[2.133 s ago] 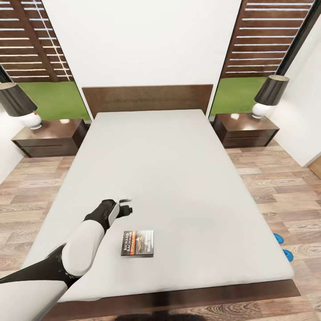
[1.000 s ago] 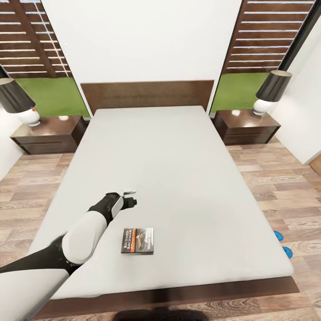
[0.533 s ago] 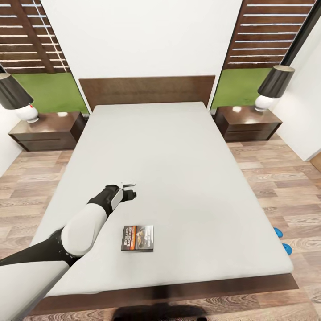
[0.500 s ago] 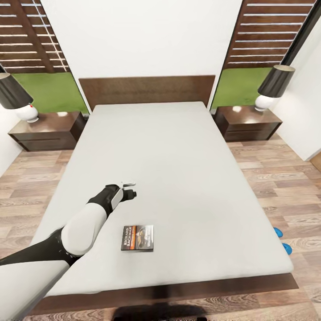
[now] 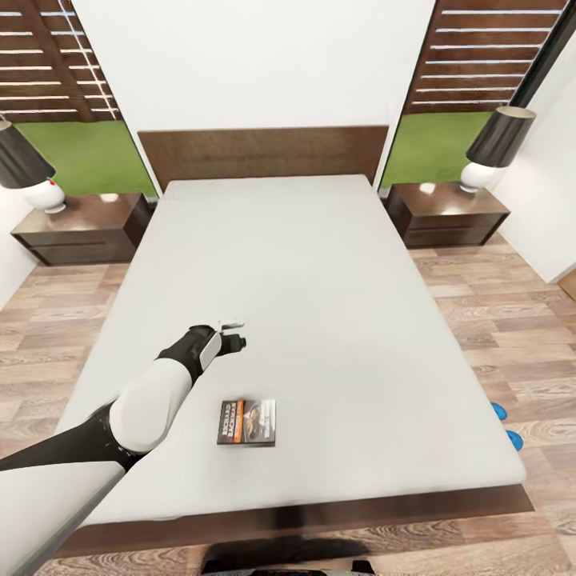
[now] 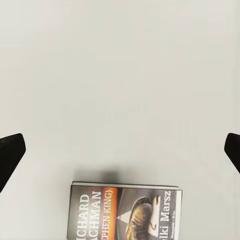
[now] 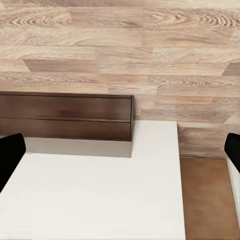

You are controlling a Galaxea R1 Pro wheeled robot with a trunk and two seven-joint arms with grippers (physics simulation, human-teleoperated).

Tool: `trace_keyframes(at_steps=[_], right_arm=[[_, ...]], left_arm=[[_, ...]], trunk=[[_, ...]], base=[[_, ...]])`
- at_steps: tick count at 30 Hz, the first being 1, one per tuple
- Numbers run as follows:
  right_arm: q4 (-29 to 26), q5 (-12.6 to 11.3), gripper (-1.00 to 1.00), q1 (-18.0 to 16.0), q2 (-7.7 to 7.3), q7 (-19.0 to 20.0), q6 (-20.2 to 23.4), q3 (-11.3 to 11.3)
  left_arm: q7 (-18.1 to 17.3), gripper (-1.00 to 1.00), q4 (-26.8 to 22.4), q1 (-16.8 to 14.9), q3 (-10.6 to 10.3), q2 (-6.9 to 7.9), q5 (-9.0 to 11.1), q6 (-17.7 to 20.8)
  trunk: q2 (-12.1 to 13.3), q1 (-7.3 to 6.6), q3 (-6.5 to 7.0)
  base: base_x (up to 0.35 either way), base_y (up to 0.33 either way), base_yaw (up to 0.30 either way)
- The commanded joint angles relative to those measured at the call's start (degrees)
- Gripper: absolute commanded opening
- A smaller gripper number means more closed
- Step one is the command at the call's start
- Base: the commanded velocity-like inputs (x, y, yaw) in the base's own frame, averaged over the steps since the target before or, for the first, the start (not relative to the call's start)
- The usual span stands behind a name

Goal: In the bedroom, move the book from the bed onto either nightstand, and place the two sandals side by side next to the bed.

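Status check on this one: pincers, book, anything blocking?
Left pincer open, empty, above the bed. Right pincer open. Book flat on the bed, untouched, nearer the foot than the left pincer. Nothing in the way.

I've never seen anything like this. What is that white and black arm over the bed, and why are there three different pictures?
These are computer-rendered pictures from a simulated robot with two arms. The big picture comes from a camera on its head, looking down over a bed. The white and black limb is its left arm, ending in the left gripper, a two-fingered clamp that hangs open above the mattress and holds nothing.

A small paperback book lies flat on the mattress, a little nearer the robot than the gripper. A nightstand with a lamp stands on each side of the headboard, and two blue sandals peek out on the floor past the bed's right edge.

The other two pictures come from cameras on the wrists. The left one looks down on the same book; the dark shapes at its sides are the fingertips. The right one shows wooden floor and a white surface.
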Motion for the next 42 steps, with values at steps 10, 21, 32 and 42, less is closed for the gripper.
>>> trace_keyframes(at_steps=[10, 21, 32, 42], right_arm=[[0.1, 0.6, 1.0, 1.5, -0.23, 0.1, 2.6, -0.4], [0.1, 0.6, 1.0, 2.5, -0.39, 0.1, 3.9, -0.4], [0.1, 0.6, 1.0, 2.8, -0.41, 0.1, 5.5, -0.4], [0.1, 0.6, 1.0, 3.3, -0.39, 0.1, 5.7, -0.4]], left_arm=[[0.1, 1.0, -0.1, -0.1, 0.2, -0.08, 0.1, 0.1], [0.1, 1.0, -0.1, -0.1, 0.2, -0.03, 0.1, 0.0], [0.1, 1.0, -0.1, -0.2, 0.2, -0.09, 0.1, 0.0], [0.1, 1.0, -0.2, -0.3, 0.2, -0.08, 0.1, -0.2]], trunk=[[-0.1, 0.03, -1.01], [-0.1, 0.03, -2.05], [-0.1, 0.03, -3.09], [-0.1, 0.03, -4.03]], base=[[0.0, 0.0, 0.0], [0.0, 0.0, 0.0], [0.0, 0.0, 0.0], [0.0, 0.0, 0.0]])
